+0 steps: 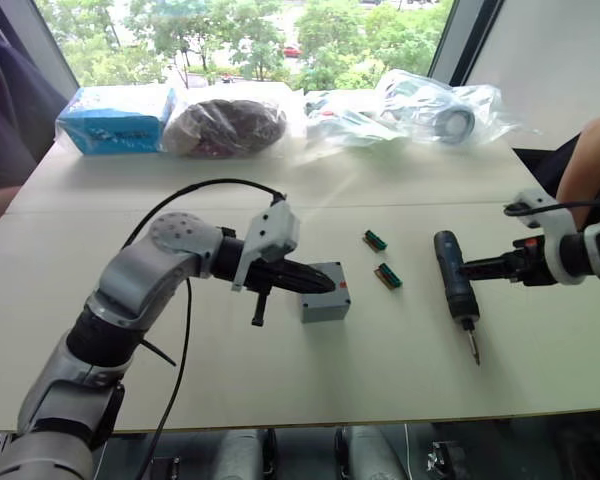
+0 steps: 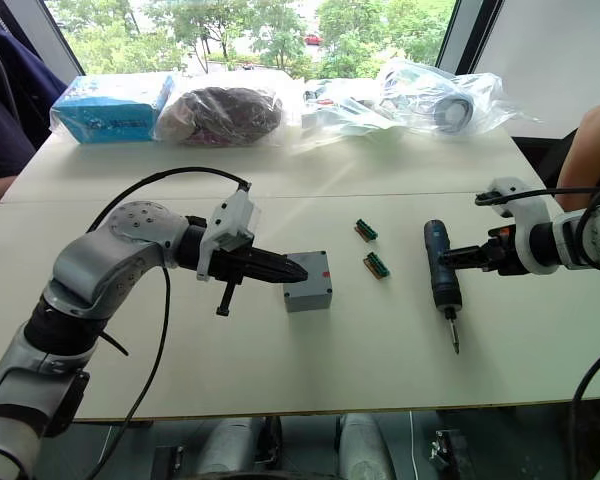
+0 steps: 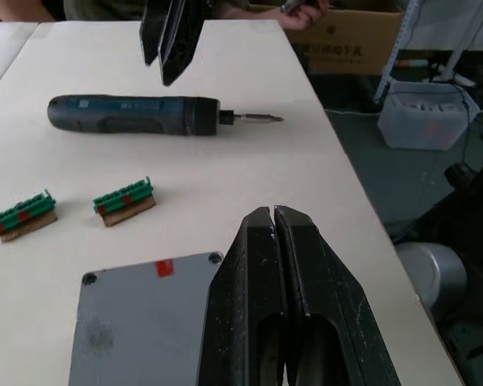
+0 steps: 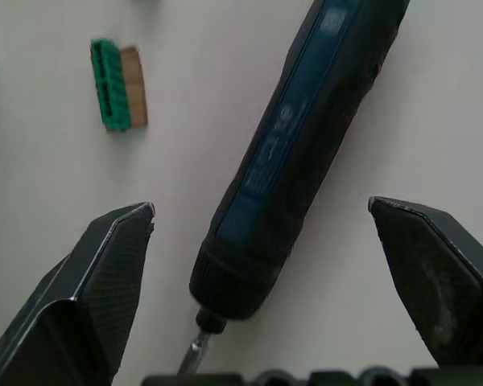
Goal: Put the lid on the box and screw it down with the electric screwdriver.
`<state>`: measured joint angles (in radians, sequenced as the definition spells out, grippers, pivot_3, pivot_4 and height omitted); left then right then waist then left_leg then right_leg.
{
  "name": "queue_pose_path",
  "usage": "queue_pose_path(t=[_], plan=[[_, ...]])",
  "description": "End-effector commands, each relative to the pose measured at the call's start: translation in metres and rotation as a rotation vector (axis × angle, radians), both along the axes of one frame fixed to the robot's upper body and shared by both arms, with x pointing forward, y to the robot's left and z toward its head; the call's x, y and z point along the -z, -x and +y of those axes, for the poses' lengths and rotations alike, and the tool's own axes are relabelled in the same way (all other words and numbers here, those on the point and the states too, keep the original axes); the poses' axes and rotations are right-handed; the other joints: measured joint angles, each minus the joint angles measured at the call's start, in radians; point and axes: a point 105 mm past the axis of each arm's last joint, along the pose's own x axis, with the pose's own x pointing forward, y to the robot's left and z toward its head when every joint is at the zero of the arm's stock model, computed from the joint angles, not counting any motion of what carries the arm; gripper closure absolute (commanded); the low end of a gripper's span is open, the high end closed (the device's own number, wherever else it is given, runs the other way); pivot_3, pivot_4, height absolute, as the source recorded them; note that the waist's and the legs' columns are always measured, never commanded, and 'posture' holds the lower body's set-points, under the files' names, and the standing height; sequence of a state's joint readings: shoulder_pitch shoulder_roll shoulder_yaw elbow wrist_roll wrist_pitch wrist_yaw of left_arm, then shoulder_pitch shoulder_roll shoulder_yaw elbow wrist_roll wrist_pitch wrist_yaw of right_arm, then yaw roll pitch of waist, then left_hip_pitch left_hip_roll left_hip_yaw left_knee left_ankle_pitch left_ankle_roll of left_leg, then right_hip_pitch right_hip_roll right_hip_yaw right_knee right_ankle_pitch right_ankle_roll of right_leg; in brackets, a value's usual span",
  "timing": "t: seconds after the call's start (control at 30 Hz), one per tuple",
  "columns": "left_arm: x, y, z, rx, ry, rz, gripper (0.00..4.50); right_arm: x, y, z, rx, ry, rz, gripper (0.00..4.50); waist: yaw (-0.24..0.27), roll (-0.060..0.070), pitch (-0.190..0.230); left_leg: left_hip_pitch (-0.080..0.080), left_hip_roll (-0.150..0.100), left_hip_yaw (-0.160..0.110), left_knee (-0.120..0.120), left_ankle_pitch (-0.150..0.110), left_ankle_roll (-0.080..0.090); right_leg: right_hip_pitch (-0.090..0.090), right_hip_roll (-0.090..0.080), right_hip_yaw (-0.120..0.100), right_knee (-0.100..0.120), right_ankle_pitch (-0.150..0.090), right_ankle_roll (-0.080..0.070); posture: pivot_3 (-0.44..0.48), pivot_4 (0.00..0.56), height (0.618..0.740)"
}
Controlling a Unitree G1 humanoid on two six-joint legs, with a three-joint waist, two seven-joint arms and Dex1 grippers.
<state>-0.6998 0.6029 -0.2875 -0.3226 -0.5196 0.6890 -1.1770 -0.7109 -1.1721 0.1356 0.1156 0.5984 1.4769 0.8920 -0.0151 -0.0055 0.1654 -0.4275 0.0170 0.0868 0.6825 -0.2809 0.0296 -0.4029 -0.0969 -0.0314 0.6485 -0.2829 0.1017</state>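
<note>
left pincer (image 3: 275, 221) pressed closed, empty, over the lidded box (image 1: 324, 292); right pincer (image 4: 262, 221) gapes wide, straddling the electric screwdriver (image 4: 302, 153) lying on the bench (image 1: 280, 370)

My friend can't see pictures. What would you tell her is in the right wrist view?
The right tool, its two black fingers spread wide open, hangs over the electric screwdriver, which lies flat on the pale table between the fingers. A small green block lies on the table off to one side.
</note>
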Motion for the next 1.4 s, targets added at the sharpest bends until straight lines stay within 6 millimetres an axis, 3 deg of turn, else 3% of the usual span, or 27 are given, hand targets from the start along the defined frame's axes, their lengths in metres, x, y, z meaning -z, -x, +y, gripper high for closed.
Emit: queue_pose_path(t=[0.03, 0.4, 0.63, 0.77, 0.9, 1.03, 1.13, 1.27, 1.33, 1.4], plan=[[-0.007, 0.003, -0.002, -0.003, 0.029, -0.038, 4.5, -0.001, -0.003, -0.005, 0.008, 0.014, 0.025, 0.05, 0.002, 0.0, 0.0, 0.0, 0.0, 0.0, 0.0, 0.0, 0.0, 0.0, 0.0, 0.0, 0.0, 0.0, 0.0, 0.0, 0.15, 0.74], [-0.001, 0.005, -0.005, -0.083, 0.089, 0.012, 4.5, 0.024, -0.023, -0.006, -0.031, 0.068, 0.115, 0.05, 0.004, 0.0, 0.0, -0.001, 0.0, 0.0, 0.0, 0.0, 0.0, 0.0, 0.0, 0.0, 0.0, 0.0, 0.0, 0.0, 0.15, 0.74], [0.001, 0.005, -0.004, -0.134, 0.112, 0.031, 4.5, 0.044, -0.025, -0.002, -0.086, 0.102, 0.198, 0.05, 0.004, -0.001, -0.001, 0.0, 0.0, 0.0, 0.001, 0.001, -0.002, 0.001, 0.0, -0.001, 0.0, 0.0, 0.0, 0.0, 0.15, 0.74], [0.002, 0.003, -0.003, -0.154, 0.119, 0.033, 4.5, 0.052, -0.023, 0.002, -0.123, 0.128, 0.232, 0.89, 0.004, -0.002, -0.001, 0.002, 0.0, -0.001, 0.001, 0.001, -0.002, 0.004, 0.0, -0.001, -0.001, 0.0, 0.0, 0.0, 0.15, 0.74], [0.002, 0.0, -0.002, -0.17, 0.125, 0.03, 4.5, 0.057, -0.019, -0.001, -0.125, 0.15, 0.259, 2.22, 0.004, -0.002, -0.001, 0.002, 0.0, -0.001, 0.001, 0.002, -0.004, 0.004, 0.0, -0.002, -0.001, 0.0, 0.0, 0.0, 0.15, 0.74], [0.002, -0.004, -0.003, -0.179, 0.129, 0.027, 4.5, 0.058, -0.021, -0.006, -0.081, 0.152, 0.246, 2.51, 0.005, -0.004, -0.002, 0.002, 0.0, -0.002, 0.001, 0.003, -0.004, 0.005, 0.0, -0.002, -0.001, 0.0, 0.0, 0.0, 0.15, 0.74], [0.002, -0.008, -0.002, -0.184, 0.13, 0.027, 4.5, 0.051, -0.026, -0.01, -0.061, 0.154, 0.199, 2.55, 0.004, -0.005, -0.003, 0.003, 0.0, -0.002, 0.001, 0.003, -0.004, 0.005, 0.0, -0.002, -0.001, 0.0, 0.0, 0.0, 0.15, 0.74], [0.002, -0.018, 0.003, -0.205, 0.136, 0.034, 4.5, 0.017, -0.048, -0.012, -0.037, 0.134, 0.023, 2.55, 0.0, -0.005, -0.003, 0.003, 0.0, -0.001, 0.001, 0.002, -0.004, 0.005, 0.0, -0.002, -0.001, 0.0, 0.0, 0.0, 0.15, 0.74], [0.001, -0.023, 0.007, -0.221, 0.144, 0.044, 4.5, -0.006, -0.061, -0.01, 0.014, 0.093, -0.074, 2.55, -0.001, -0.002, -0.001, 0.003, 0.0, 0.0, 0.001, 0.003, -0.005, 0.004, 0.0, -0.001, -0.001, 0.001, 0.001, 0.0, 0.15, 0.74], [0.001, -0.029, 0.011, -0.239, 0.15, 0.057, 4.5, -0.048, -0.08, -0.002, 0.025, 0.023, -0.288, 2.55, 0.0, 0.003, 0.002, 0.001, 0.0, 0.001, 0.001, 0.003, -0.006, 0.001, 0.0, 0.0, 0.001, 0.001, 0.002, 0.0, 0.15, 0.74]])
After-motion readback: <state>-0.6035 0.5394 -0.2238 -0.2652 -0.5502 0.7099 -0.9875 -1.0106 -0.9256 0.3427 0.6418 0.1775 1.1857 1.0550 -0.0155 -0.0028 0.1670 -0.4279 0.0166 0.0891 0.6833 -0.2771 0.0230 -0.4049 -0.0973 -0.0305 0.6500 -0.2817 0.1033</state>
